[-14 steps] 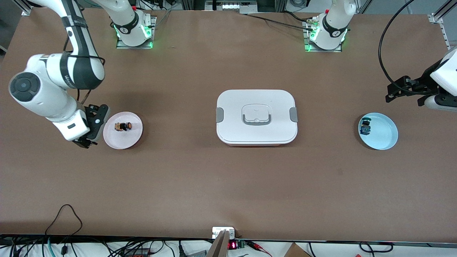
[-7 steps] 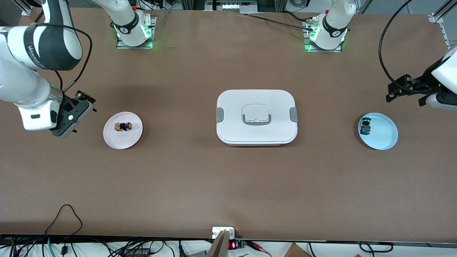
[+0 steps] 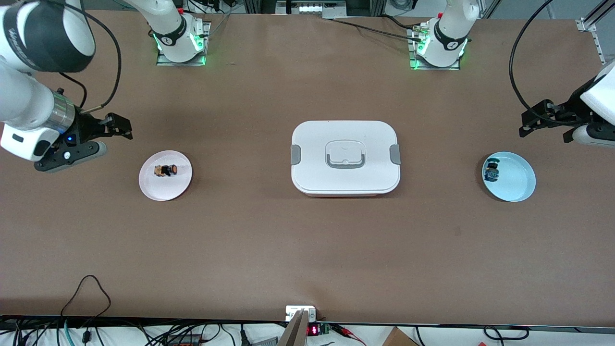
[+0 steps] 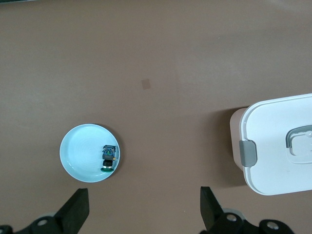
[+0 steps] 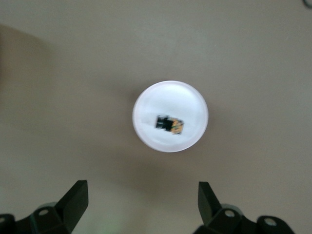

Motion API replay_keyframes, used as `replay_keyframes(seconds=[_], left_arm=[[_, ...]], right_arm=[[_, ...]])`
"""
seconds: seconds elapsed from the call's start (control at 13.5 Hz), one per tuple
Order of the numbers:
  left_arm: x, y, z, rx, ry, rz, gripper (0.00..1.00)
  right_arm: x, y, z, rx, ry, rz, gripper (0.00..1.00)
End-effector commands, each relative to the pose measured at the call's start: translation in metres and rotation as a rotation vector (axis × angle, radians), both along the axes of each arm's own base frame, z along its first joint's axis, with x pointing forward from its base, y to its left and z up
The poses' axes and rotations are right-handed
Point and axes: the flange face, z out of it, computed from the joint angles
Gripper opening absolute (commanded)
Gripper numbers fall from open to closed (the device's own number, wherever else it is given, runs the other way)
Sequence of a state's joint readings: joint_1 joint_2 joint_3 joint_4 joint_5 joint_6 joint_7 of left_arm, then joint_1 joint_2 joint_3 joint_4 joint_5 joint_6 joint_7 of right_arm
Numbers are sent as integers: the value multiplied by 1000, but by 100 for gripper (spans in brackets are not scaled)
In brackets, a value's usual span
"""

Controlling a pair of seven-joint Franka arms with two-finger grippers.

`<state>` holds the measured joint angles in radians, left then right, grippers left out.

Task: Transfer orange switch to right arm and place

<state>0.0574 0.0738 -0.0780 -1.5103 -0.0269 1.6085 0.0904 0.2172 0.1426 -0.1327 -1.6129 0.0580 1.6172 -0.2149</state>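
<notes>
The orange switch [image 3: 166, 170] lies on its side on a small pink plate [image 3: 163, 190] toward the right arm's end of the table. In the right wrist view the switch [image 5: 170, 124] sits in the middle of that plate [image 5: 170, 95]. My right gripper [image 3: 113, 129] hangs open and empty above bare table beside the plate, nearer the table's end; its fingertips [image 5: 75, 197] frame bare table in the wrist view. My left gripper [image 3: 531, 122] waits open and empty above the table at the left arm's end, next to a blue plate [image 3: 516, 180].
A white lidded box [image 3: 345, 156] with grey clasps stands mid-table, also in the left wrist view [image 4: 278, 146]. The blue plate [image 4: 80, 156] holds a small blue-and-green component [image 3: 491, 171] [image 4: 108, 158]. Cables lie along the table edge nearest the front camera.
My right arm has risen and drawn back from the pink plate's rim toward the table's end, with nothing in its gripper. The switch and the left arm have not moved.
</notes>
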Motion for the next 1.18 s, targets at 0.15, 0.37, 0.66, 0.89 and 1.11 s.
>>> replay_keyframes(seconds=[0.15,0.37,0.66,0.89,1.11], left_arm=[[-1,-1,7,9,10,-14,100],[-2,-3,7,9,19,-19,100],[-2,-6,7,8,22,-24,100],[-3,-12,7,8,24,-35,100],[-3,-12,7,8,24,-35,100]], right_arm=[[-2,-27,32,26,1,-117,100],[-2,-53,37,-33,-19,-163,100],[5,-68,43,-124,-90,-294,100],[0,-79,35,-109,-128,-310,100],[-3,-81,28,-101,-138,-315,100]])
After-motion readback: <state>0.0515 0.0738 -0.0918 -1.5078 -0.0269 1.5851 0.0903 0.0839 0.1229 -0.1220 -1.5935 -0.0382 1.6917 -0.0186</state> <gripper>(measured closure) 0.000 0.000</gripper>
